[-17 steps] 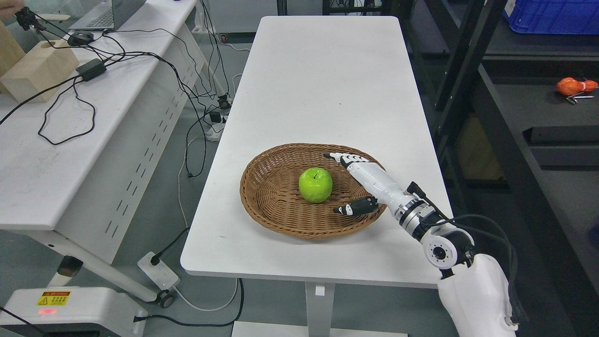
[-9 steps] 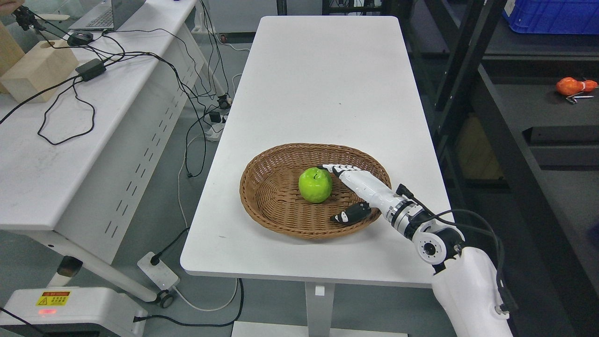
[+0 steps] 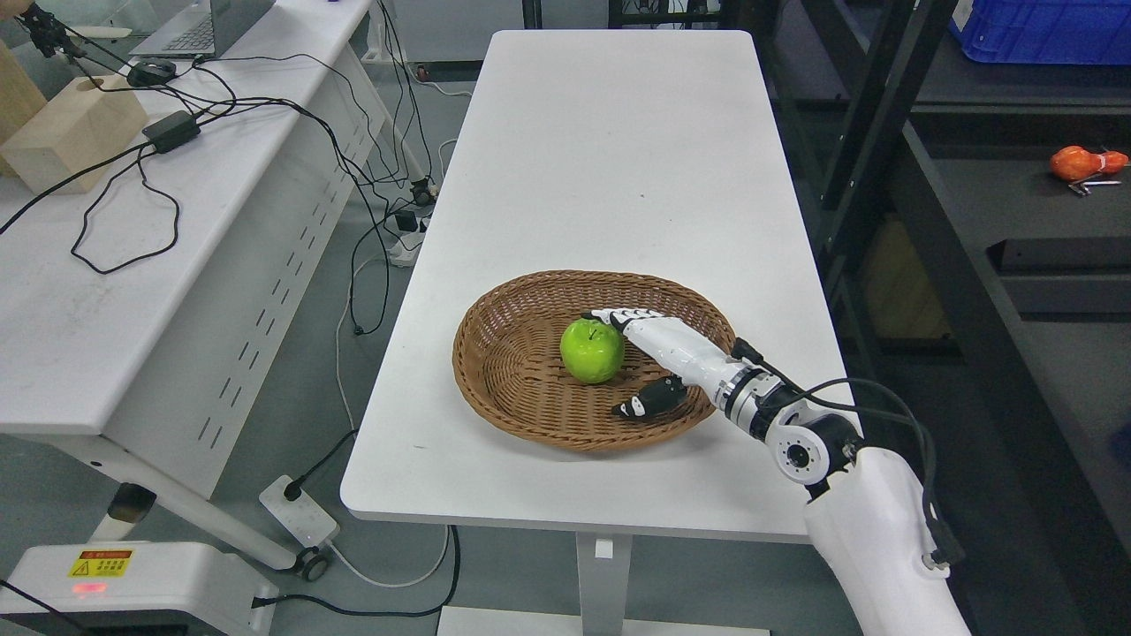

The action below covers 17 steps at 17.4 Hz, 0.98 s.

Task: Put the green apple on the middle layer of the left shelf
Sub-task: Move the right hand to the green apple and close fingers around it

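Count: 1 green apple (image 3: pixel 591 351), 1 wicker basket (image 3: pixel 504 371), 1 white table (image 3: pixel 610 159), 1 robot hand in view, the right hand (image 3: pixel 658 358); left arm not visible.

Apple sits inside the basket, roughly mid-basket, stem up. Basket is on the table's near half, closer to the near edge than the far edge, about centred btw left and right edges.

Right arm comes in over the table's near-right corner, forearm crossing the basket's right rim. Fingers (image 3: pixel 618 318) are extended and pressed together, tips touching the apple's upper right side by the stem. Thumb (image 3: pixel 643 403) is splayed apart below, low in the basket, not on the apple. So hand is open around the apple's right side, no grasp closed yet.

Vs 0.5 s ago: hand has moved further left into the basket, fingertips now over the apple's top-right rather than just beside it. Apple nudged slightly left (small shift, basket itself unchanged). Thumb also moved left w/ the hand. Vs 1 s ago: fingers were near the basket's far-right rim, well clear of the apple.
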Motion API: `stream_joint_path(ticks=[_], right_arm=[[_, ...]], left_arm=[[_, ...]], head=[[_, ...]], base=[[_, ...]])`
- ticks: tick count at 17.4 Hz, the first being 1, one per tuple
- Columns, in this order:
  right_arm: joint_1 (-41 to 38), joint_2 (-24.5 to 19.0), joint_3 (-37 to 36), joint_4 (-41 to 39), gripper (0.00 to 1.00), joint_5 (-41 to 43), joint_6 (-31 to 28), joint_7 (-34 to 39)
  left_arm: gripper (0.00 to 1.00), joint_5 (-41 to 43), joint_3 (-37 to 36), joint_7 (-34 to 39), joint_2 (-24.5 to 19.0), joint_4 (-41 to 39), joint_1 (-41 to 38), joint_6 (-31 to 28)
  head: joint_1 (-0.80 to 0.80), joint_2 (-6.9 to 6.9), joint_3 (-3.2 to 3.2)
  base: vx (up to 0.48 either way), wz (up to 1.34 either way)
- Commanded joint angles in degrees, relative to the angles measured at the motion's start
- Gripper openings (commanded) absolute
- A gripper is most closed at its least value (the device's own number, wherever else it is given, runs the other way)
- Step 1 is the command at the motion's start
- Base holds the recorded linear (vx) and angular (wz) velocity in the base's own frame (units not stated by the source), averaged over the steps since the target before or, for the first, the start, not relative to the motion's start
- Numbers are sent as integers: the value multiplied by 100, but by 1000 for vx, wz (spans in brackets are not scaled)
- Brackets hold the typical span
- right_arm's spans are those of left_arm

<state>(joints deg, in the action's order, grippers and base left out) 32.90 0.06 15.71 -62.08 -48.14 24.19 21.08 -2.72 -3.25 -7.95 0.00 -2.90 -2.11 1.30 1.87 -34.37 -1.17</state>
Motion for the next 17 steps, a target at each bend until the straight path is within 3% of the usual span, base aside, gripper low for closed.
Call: stream_joint_path(ticks=[1, 7, 10, 17], right_arm=[[155, 94, 230, 188, 100, 393, 261, 2], [489, 94, 625, 591, 100, 384, 61, 2], [700, 94, 1134, 951, 100, 393, -334, -86], [692, 94, 1215, 961, 100, 384, -221, -60]], left_arm=[[100, 0, 0, 4, -100, 0, 0, 20], [100, 0, 0, -5, -100, 0, 0, 20], [100, 0, 0, 4, -100, 0, 0, 20], [100, 0, 0, 4, -100, 0, 0, 11]], head=[[0, 0, 0], [0, 0, 0], [0, 0, 0], [0, 0, 0]], base=[[0, 0], [0, 0], [0, 0], [0, 0]])
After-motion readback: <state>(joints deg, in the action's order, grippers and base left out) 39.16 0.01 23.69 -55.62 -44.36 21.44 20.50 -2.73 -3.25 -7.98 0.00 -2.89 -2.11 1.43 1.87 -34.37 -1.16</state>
